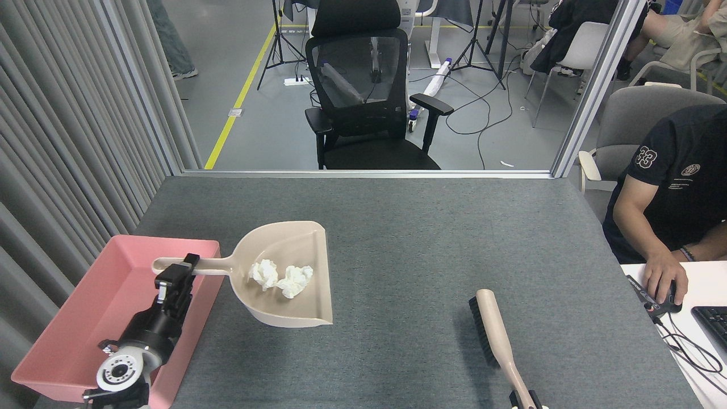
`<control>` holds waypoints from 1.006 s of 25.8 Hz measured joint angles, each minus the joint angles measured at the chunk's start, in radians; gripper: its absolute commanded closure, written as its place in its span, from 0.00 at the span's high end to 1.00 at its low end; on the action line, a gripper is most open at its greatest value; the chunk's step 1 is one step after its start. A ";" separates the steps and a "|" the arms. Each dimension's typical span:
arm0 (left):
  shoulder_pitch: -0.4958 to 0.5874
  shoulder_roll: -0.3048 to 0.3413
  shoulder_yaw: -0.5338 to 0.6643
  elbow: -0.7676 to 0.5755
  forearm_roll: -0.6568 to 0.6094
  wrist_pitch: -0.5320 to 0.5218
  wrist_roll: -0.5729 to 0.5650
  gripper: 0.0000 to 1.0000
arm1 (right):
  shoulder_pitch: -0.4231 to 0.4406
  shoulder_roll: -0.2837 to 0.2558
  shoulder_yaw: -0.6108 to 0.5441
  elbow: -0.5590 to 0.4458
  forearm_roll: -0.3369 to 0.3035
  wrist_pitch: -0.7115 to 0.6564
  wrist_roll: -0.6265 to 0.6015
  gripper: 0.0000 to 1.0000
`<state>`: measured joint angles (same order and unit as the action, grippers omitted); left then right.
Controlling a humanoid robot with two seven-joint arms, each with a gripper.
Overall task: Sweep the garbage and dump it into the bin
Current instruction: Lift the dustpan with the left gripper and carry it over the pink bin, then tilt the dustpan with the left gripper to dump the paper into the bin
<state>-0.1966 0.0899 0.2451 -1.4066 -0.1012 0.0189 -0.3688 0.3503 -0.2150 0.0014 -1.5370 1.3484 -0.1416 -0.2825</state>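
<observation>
The light, loose garbage [281, 277] is carried in the stiff dustpan [287, 307], whose handle is clamped by the left gripper [177, 274].

bin [122, 272]: you see smooth pink plastic
dustpan [287, 309]: smooth beige plastic
garbage [281, 278]: crumpled white paper
table [431, 227]: rough grey cloth
brush [500, 332]: beige plastic, black bristles

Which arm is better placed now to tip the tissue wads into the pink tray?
The left. Its gripper grips the dustpan handle over the pink tray, with both tissue wads inside the pan. The right gripper, at the bottom edge, is by the brush handle, far from the tray.
</observation>
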 measured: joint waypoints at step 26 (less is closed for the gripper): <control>-0.006 0.461 0.180 0.325 0.185 -0.206 -0.051 0.27 | -0.002 -0.006 0.000 0.000 0.000 -0.006 0.005 0.04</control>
<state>-0.2022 0.5511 0.4256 -1.0818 0.0835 -0.1875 -0.4195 0.3482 -0.2212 0.0018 -1.5372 1.3484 -0.1472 -0.2771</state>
